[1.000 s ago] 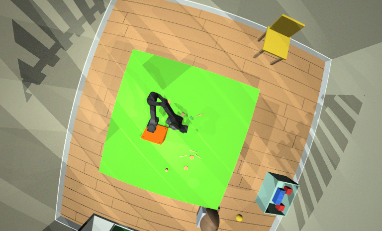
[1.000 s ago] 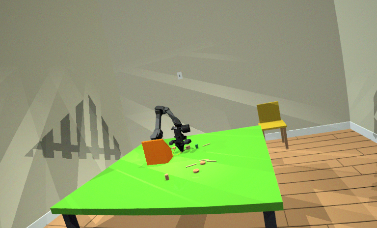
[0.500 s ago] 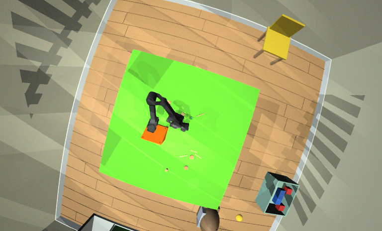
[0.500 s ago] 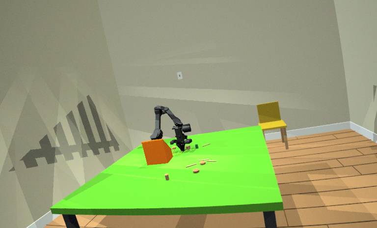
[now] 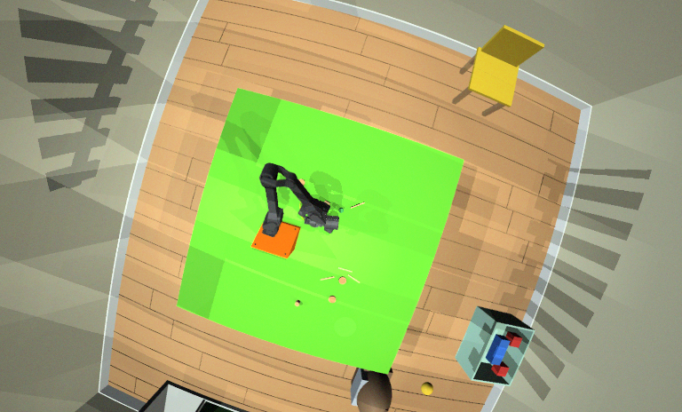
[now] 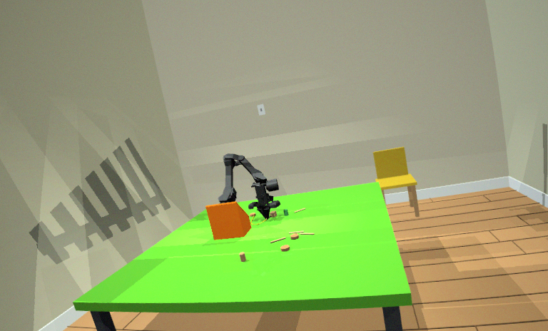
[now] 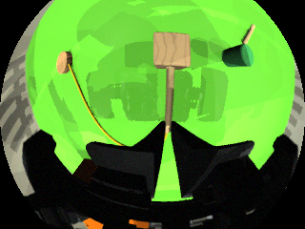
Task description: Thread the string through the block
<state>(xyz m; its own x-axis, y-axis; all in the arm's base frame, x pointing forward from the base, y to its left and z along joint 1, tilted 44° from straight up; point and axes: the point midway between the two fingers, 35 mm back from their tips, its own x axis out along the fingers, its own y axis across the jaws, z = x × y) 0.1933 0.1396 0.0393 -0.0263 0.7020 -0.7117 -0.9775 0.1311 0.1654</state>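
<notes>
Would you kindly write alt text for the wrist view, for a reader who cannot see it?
A black gripper grips a thin wooden stick that points at a pale wooden block on a bright green table. To the left, a yellow string runs from a round wooden button; to the right lies a dark green cylinder.

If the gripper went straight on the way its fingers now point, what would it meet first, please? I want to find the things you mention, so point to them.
Probably the green table top, just below its fingertips, though the wrist view leaves depth unclear.
</notes>
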